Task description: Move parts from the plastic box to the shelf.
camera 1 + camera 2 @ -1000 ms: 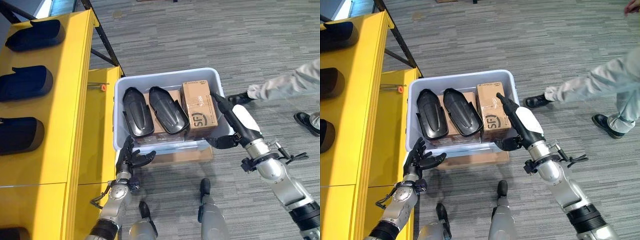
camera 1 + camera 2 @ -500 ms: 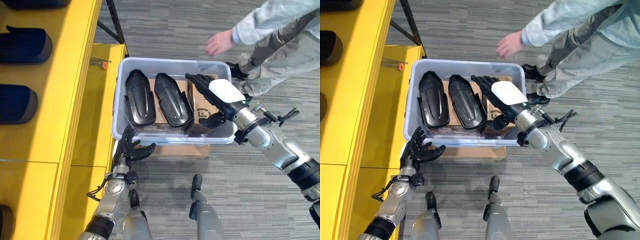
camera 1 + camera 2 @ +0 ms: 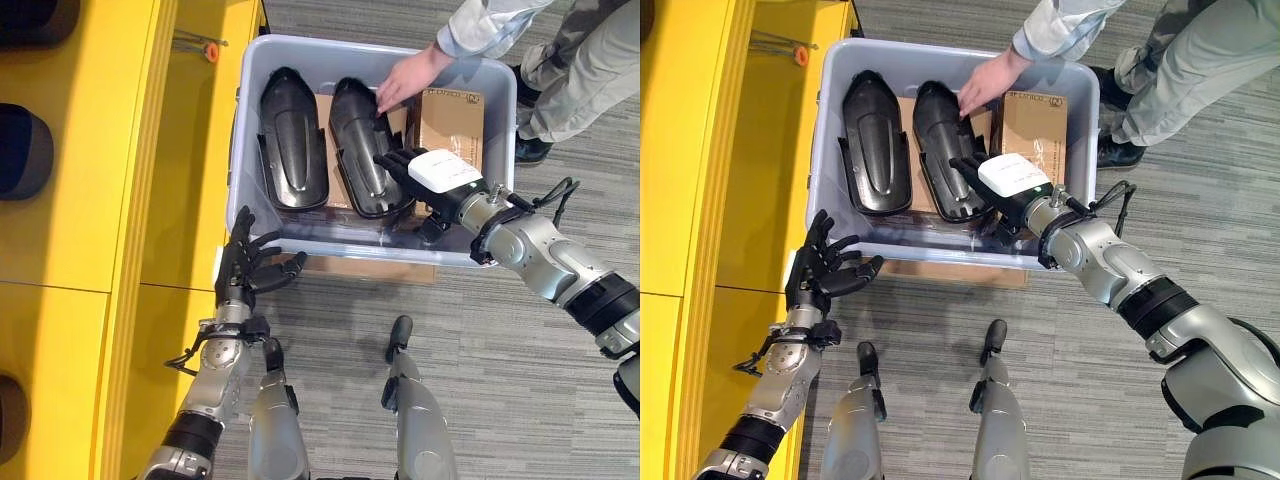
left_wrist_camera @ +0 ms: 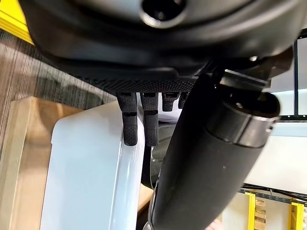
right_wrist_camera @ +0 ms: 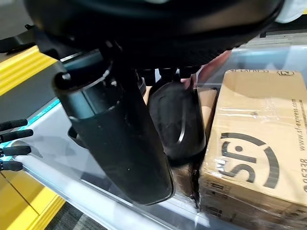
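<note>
A pale grey plastic box [image 3: 240, 150] stands on the grey carpet floor [image 3: 500, 380] beside the yellow shelf [image 3: 90, 200], resting on a flat brown cardboard piece [image 3: 370, 268] that juts out under its near wall. Inside lie two black moulded parts side by side: the left part [image 3: 292, 140] nearer the shelf, and the right part [image 3: 362, 148] next to it, both lying on cardboard. A brown cardboard carton [image 3: 450, 115] wrapped in clear film fills the box's right end; it bears dark print and a label.

The right robot hand [image 3: 425, 175] reaches over the near wall into the box, its fingers stretched out straight above the near end of the right part, grasping nothing. The left robot hand [image 3: 245, 268] hovers outside the box's near left corner, fingers spread and released, just apart from the wall.

A person's hand [image 3: 405, 78] in a light grey sleeve reaches in from the far side and touches the far end of the right part. The person's legs and dark shoe [image 3: 528, 150] stand just beside the box's right wall. On the shelf, dark parts [image 3: 25, 150] lie on the flat surface, and a small orange-tipped tool [image 3: 205, 48] lies near the box's far left corner.
</note>
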Controlling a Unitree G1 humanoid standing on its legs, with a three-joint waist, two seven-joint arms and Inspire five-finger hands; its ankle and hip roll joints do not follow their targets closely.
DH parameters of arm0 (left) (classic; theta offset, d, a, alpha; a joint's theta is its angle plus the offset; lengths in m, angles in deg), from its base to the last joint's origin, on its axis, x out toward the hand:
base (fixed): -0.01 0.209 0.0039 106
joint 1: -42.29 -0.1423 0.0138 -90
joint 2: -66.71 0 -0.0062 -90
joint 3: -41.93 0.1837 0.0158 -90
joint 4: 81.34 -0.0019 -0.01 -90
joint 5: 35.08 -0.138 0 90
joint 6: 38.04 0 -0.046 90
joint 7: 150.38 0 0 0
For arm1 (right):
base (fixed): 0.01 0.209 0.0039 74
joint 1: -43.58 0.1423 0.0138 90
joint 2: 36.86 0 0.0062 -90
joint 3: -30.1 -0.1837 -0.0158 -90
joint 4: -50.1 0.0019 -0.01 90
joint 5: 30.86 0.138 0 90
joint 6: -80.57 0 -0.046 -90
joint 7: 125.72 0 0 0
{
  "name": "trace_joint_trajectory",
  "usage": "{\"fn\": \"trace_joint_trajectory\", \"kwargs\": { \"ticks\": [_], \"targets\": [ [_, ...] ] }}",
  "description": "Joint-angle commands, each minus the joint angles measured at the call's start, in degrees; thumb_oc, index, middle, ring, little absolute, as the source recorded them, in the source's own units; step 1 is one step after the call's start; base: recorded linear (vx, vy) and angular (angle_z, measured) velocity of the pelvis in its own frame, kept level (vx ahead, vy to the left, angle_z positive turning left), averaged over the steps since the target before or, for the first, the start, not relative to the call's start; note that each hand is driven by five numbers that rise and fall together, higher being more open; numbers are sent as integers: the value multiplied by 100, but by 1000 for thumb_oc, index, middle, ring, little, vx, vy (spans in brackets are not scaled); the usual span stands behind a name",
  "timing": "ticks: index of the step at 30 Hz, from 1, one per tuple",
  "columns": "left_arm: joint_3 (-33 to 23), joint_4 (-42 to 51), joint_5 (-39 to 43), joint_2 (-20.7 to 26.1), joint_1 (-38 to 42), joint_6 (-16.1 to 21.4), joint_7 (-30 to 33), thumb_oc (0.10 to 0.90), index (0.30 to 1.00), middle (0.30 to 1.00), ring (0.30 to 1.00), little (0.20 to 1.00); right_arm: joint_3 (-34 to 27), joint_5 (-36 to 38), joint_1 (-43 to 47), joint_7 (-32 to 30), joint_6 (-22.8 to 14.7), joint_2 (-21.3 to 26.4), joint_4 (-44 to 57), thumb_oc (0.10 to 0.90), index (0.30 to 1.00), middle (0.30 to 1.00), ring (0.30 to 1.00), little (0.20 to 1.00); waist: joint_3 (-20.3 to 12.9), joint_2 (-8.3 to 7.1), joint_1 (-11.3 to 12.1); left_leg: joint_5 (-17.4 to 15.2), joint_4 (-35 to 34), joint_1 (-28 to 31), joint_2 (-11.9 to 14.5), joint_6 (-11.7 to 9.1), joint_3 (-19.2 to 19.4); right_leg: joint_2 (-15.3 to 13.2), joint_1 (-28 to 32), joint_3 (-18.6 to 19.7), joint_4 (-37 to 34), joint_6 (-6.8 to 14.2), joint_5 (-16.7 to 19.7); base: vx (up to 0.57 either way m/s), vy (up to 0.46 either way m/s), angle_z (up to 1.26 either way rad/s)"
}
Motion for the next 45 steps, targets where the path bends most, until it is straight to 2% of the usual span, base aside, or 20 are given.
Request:
{"fn": "trace_joint_trajectory", "kwargs": {
  "ticks": [1,6,19,37,45],
  "targets": [
    [219,92,150,179,-289,29,141,900,1000,1000,1000,1000,-73,-74,1091,-292,-34,222,-4,900,1000,1000,1000,1000,-60,58,16,801,-76,-293,263,-8,124,-555,156,384,1360,539,-1058,0,0,0],
    [223,139,179,171,-228,58,186,900,1000,1000,1000,1000,52,-77,1392,-366,24,189,-299,900,1000,1000,1000,1000,34,94,38,830,-113,-383,251,-13,114,-557,19,377,1381,536,-1021,0,0,0],
    [248,183,261,128,-214,83,285,900,1000,1000,1000,1000,246,-119,1847,-550,168,36,-925,900,1000,1000,1000,1000,35,166,97,907,-249,-713,186,3,81,-547,-319,335,1380,537,-967,4,0,2],
    [175,201,297,45,-208,109,398,900,1000,1000,1000,1000,81,-117,1915,-666,241,-168,-870,900,1000,1000,1000,1000,35,208,93,909,-338,-823,125,29,80,-598,-499,309,1384,533,-933,1,0,0],
    [231,173,284,24,-161,89,365,900,1000,1000,1000,1000,-96,51,1871,-716,245,-251,-662,900,1000,1000,1000,1000,35,180,69,868,-354,-653,103,52,105,-602,-372,329,1379,535,-945,0,0,0]
  ]
}}
